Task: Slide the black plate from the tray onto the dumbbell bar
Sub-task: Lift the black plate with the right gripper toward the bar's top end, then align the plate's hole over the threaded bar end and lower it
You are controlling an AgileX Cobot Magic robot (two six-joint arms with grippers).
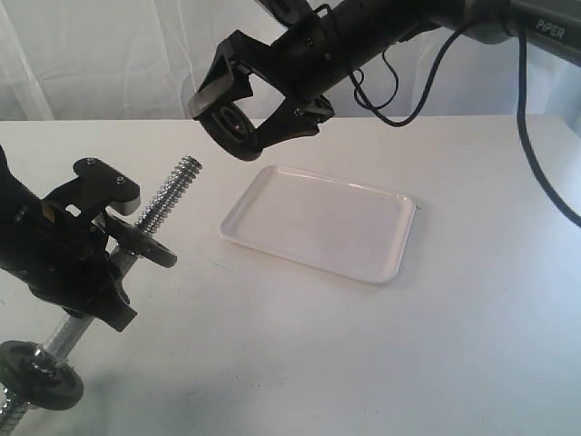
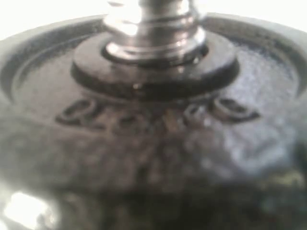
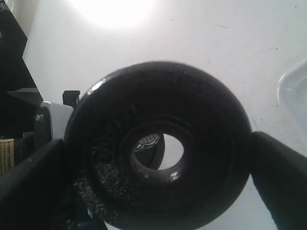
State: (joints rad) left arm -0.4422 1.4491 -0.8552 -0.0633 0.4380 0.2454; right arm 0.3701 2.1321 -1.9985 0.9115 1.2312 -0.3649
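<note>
Now, right tool (image 1: 238, 120) clamped on plate (image 1: 225, 136), held in air near threaded tip of tilted bar (image 1: 172, 195), left tool (image 1: 107, 250) closed around bar, white tray (image 1: 318, 222) on counter (image 1: 408, 345) just beside plate

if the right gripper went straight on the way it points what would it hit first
Likely the threaded tip of the dumbbell bar: the right gripper aims the black plate at it, and the tip shows through the plate's hole. Depth is unclear.
</note>
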